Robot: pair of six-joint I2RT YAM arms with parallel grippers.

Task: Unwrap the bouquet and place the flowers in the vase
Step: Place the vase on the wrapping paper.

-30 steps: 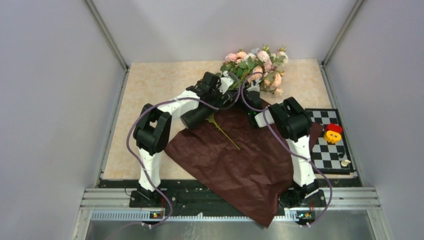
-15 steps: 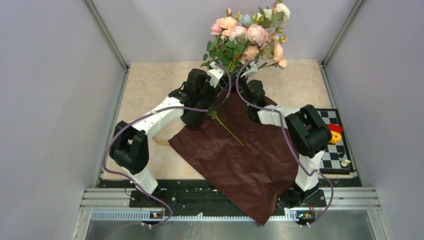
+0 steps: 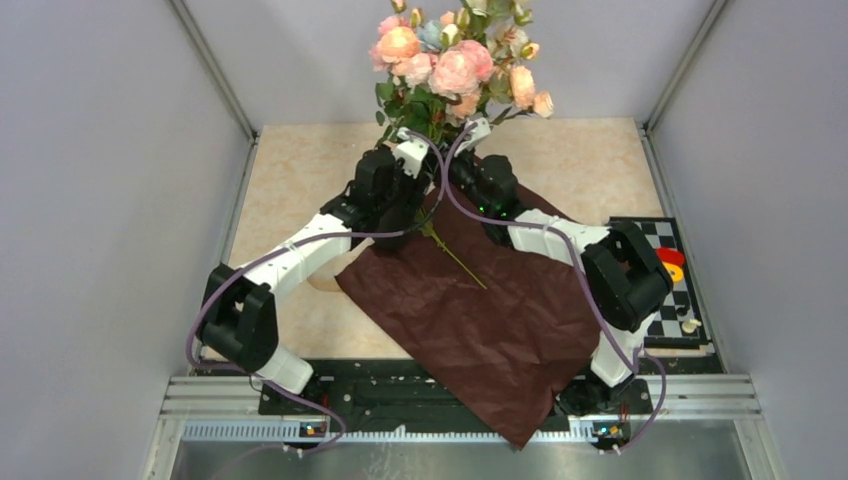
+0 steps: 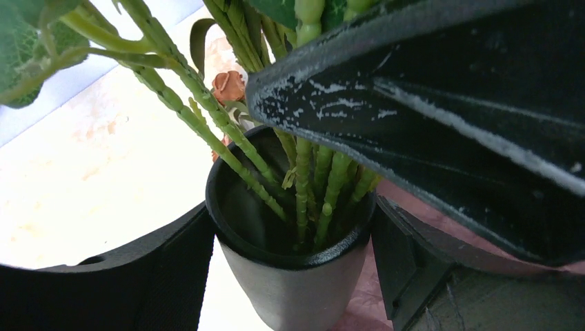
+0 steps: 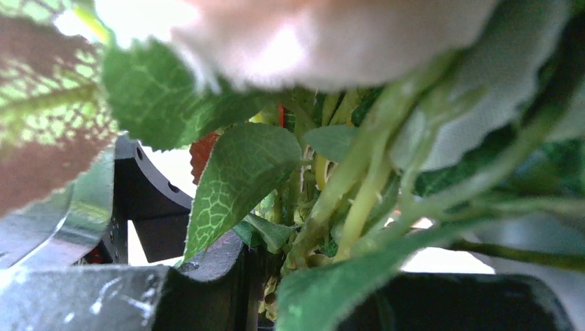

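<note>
Two arms meet over the far middle of the tabletop (image 3: pixel 300 170). Between them your flowers (image 3: pixel 455 70) stand upright: peach, pink and cream blooms over green leaves, rising past the far edge in the overhead view.

Your left gripper (image 4: pixel 293 231) is clamped on the vase (image 4: pixel 296 289), a black vessel with a round open mouth, and one finger is pressed to each side of it. The left wrist view looks into that mouth, where several green stems reach down inside. You cannot tell from these views whether the vase rests on the tabletop or is held above it.

Your right gripper (image 5: pixel 290 289) is closed around the stems just above the vase. Its wrist view shows them bunched between the fingers, with leaves and a pale bloom crowding the lens.

The maroon wrapping paper (image 3: pixel 490 330) lies open and flat from the middle of the tabletop to the near edge, where one corner hangs over between the arm bases. A loose stem (image 3: pixel 455 258) lies on the paper's far part, near the grippers.

A checkerboard (image 3: pixel 655 305) sits at the right edge, with a red and yellow object (image 3: pixel 668 265) on it.
</note>
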